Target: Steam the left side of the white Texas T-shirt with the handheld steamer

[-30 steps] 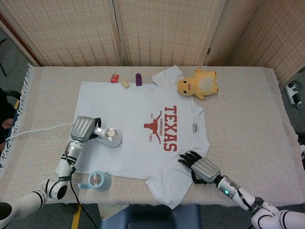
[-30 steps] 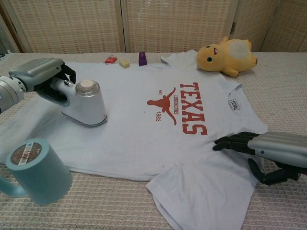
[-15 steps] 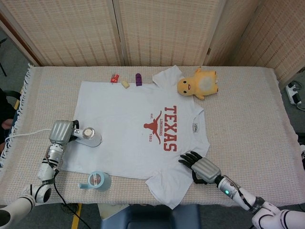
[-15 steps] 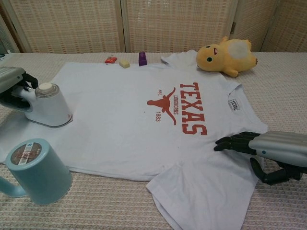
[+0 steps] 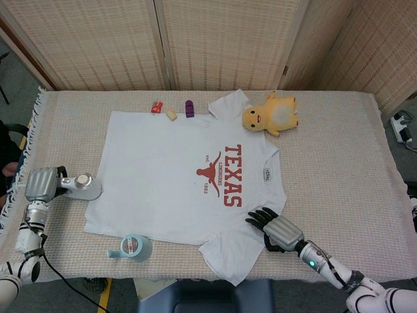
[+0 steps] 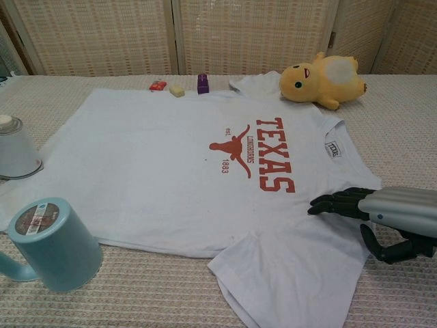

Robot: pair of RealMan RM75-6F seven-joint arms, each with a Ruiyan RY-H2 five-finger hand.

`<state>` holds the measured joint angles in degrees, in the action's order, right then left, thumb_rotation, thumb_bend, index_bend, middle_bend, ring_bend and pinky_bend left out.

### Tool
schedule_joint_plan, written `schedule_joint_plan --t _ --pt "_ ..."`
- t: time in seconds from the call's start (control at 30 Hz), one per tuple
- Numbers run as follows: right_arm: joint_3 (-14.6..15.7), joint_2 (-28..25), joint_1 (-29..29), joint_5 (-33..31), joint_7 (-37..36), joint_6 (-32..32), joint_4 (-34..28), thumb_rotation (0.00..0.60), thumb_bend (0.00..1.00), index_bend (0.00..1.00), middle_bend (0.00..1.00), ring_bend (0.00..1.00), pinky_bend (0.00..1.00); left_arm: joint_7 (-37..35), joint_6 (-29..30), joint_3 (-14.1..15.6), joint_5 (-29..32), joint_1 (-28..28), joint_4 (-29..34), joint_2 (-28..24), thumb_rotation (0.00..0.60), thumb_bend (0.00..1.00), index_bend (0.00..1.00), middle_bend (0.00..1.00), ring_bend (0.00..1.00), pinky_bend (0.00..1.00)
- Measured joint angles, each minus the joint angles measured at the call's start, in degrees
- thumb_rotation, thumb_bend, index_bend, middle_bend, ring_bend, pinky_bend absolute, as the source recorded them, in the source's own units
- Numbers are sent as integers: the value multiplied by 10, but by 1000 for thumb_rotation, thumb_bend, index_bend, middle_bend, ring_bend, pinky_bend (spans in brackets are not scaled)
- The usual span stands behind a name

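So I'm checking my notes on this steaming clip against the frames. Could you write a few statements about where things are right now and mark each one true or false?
1. The left hand holds the handheld steamer at the shirt's edge. True.
2. The steamer sits on the red TEXAS print. False: it is at the far left edge of the white T-shirt, well away from the print.
3. The right hand rests by the shirt's sleeve. True.
4. The blue mug stands on the shirt's collar. False: it lies on the table by the shirt's hem.
5. The yellow plush toy lies near the collar. True.
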<state>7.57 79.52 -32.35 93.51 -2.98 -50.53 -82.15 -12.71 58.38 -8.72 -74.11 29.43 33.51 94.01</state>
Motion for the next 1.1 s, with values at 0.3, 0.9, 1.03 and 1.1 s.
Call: schedule_joint_plan --t 0.3,0.9,1.03,1.1 --pt "3 -1 0 2 -6 -8 0 353 969 0 0 0 0 12 54 -20 -16 10 162 -35 600 550 896 1000 863 766" --pt "8 2 4 6 -14 -21 3 350 969 0 0 0 0 142 24 -42 -21 110 157 88 600 548 897 1000 862 766" --pt "8 2 4 5 -11 -20 1 352 970 0 0 0 0 143 10 -46 -10 119 105 114 600 548 897 1000 863 766" --pt "8 2 3 5 -9 -20 -1 353 970 0 0 0 0 142 2 -50 -1 122 77 125 600 548 897 1000 863 767"
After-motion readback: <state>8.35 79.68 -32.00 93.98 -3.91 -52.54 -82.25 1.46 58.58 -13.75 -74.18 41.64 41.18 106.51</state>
